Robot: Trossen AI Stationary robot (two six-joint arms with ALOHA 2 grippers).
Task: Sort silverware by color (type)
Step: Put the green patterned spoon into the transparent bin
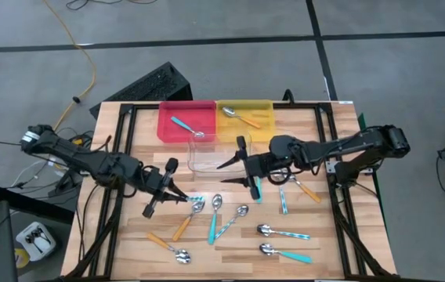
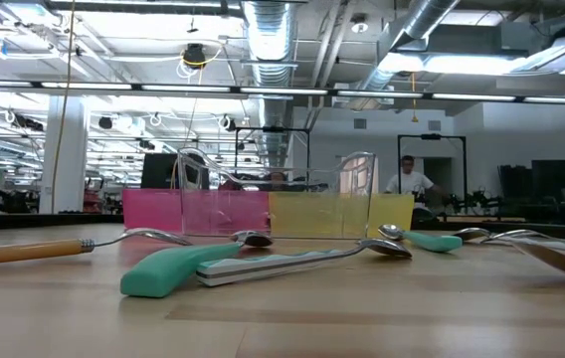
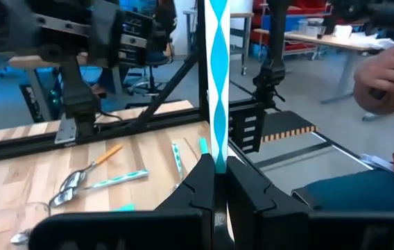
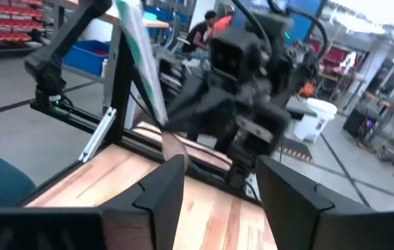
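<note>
The spoons [image 1: 222,223] have shiny metal bowls and slim plastic handles. On the bare wood near the front of the table [image 1: 340,235] I count about six: two with orange handles at the front left, two teal or pale blue ones in the middle, two teal ones at the front right. Two more lie beside the right arm, one orange and one pale blue. One teal-handled spoon [image 1: 183,126] lies in the red tray [image 1: 168,117] and one orange-handled spoon [image 1: 244,117] in the yellow tray [image 1: 265,117]. A clear tray [image 1: 207,157] stands just in front of them.

The left gripper [image 1: 182,199] is clamped on a blue striped spoon handle [image 3: 217,90], held upright between its fingers [image 3: 200,184]. The right gripper [image 1: 236,166] is above the clear tray with its fingers [image 4: 159,191] apart, holding nothing.
</note>
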